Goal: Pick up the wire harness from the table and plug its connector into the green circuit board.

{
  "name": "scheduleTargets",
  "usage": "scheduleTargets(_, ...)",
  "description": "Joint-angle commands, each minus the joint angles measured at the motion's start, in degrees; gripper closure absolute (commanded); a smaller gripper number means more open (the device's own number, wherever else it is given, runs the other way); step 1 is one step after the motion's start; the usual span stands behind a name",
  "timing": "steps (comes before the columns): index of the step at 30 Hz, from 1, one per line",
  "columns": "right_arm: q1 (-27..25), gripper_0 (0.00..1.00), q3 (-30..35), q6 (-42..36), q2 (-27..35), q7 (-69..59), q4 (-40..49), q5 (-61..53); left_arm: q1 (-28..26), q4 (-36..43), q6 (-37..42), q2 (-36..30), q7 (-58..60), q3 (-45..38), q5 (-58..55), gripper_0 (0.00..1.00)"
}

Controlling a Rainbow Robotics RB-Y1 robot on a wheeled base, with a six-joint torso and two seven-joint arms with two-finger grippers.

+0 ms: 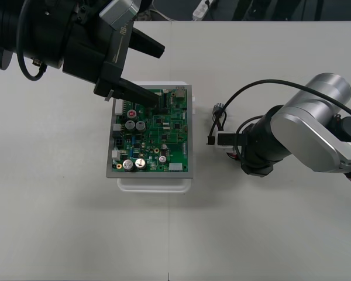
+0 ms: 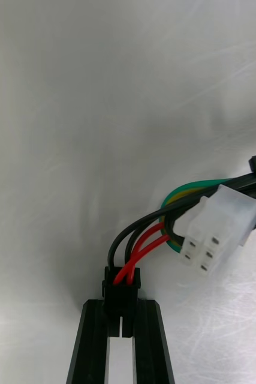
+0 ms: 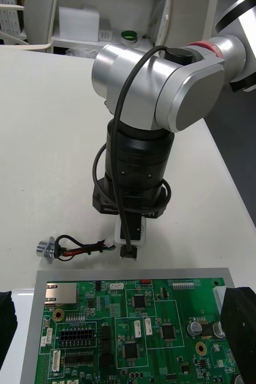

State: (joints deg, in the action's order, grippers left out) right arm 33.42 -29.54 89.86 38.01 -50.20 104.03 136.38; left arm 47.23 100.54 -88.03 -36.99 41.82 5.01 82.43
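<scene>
The green circuit board sits on its white base mid-table. To its right lies the wire harness, its round metal socket on the table near the board's far right corner. My right gripper is shut on the small black plug, and red and black wires curl up from it. The left wrist view shows the socket, the wires and the plug just beyond the board. My left gripper hovers open over the board's far edge, fingers wide apart.
A white connector block on a black tied cable hangs close beside the held wires. The right arm's silver links lie over the table's right side. Dark floor runs along the far edge. Bare table surrounds the board in front and left.
</scene>
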Motion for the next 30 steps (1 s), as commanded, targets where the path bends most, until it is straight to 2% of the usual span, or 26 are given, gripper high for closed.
scheduleTargets(1,1.65,1.00,1.86,0.14,3.21,0.01,1.88,-3.49,2.95,0.44,2.78,0.60,0.71,0.27,-0.69,0.00)
scheduleTargets(13,1.56,1.00,6.61,0.14,6.55,3.26,1.88,-10.87,2.95,0.44,2.78,0.60,0.71,0.27,-0.69,0.00)
scheduleTargets(18,1.47,1.00,12.58,0.14,6.46,9.42,1.88,-12.37,2.95,0.44,2.78,0.60,0.71,0.27,-0.69,0.00)
scheduleTargets(30,-0.55,1.00,18.03,0.14,9.63,12.32,1.88,-21.42,2.95,0.44,2.78,0.60,0.71,0.27,-0.69,0.00)
